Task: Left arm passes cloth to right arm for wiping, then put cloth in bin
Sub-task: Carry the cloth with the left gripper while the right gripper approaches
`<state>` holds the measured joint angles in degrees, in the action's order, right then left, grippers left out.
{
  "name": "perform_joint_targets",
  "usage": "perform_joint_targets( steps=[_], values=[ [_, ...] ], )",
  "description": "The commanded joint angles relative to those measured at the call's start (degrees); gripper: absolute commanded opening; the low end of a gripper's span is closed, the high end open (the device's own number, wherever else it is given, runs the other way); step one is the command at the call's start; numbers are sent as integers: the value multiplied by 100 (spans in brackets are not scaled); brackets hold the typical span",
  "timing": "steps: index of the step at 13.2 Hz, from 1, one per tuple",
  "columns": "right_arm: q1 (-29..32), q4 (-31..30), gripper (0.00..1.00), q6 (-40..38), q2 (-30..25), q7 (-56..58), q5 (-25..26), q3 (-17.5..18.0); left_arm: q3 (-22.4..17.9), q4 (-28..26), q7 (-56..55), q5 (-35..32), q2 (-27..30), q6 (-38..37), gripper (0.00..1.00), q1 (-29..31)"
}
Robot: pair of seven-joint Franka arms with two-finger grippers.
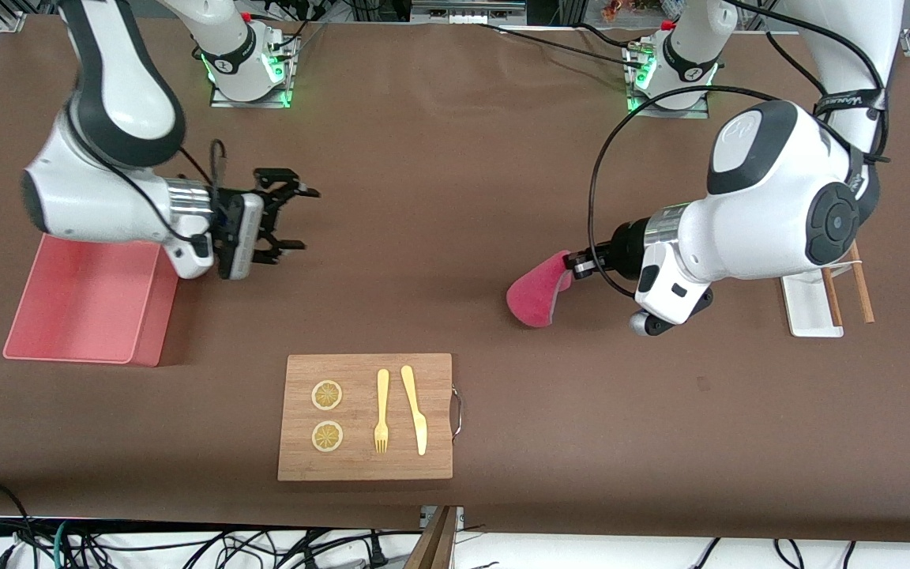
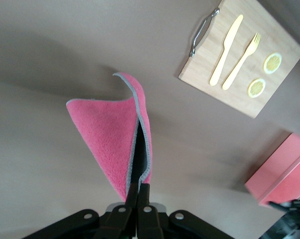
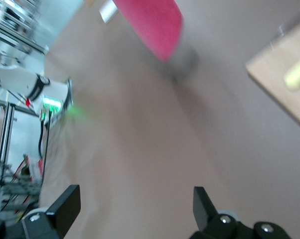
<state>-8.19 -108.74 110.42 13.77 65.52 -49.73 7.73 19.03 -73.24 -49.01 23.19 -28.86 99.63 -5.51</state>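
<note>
The magenta-red cloth [image 1: 538, 296] hangs folded from my left gripper [image 1: 579, 265], which is shut on one corner of it over the brown table toward the left arm's end. In the left wrist view the cloth [image 2: 110, 134] droops from the closed fingertips of the left gripper [image 2: 138, 191], its grey edge showing. My right gripper [image 1: 297, 217] is open and holds nothing, in the air beside the pink bin [image 1: 84, 300] and pointing toward the cloth. The right wrist view shows the right gripper [image 3: 135, 204] with wide-spread fingers and the cloth [image 3: 152, 22] well apart from it. The bin [image 2: 284, 172] is empty.
A wooden cutting board [image 1: 439, 379] with two lemon slices, a yellow fork [image 1: 381, 411] and a yellow knife [image 1: 415, 409] lies nearer the front camera. A small white tray [image 1: 806, 308] with chopsticks sits under the left arm.
</note>
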Motion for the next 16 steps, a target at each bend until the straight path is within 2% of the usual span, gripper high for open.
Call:
perform_joint_targets(
  steps=[1,4,9,13,16],
  values=[
    [2,-86,100,1117,204,714,-746,683,-57,108,-975,116,-251,633,0,-484],
    [-243,-60,100,2139,468,1391,-1642,1054,-75,99,-1953,54,-410,1198,0,-960],
    [-903,-33,100,3353,916,3031,-3031,1081,-93,170,-3227,81,-410,1295,0,-1137],
    [-948,-34,100,3399,1224,4984,-4446,1081,-93,187,-3660,116,-419,1410,0,-1128],
    [-1096,28,100,3390,1505,5681,-5185,1073,-93,196,-3633,116,-419,1410,0,-1110]
  ],
)
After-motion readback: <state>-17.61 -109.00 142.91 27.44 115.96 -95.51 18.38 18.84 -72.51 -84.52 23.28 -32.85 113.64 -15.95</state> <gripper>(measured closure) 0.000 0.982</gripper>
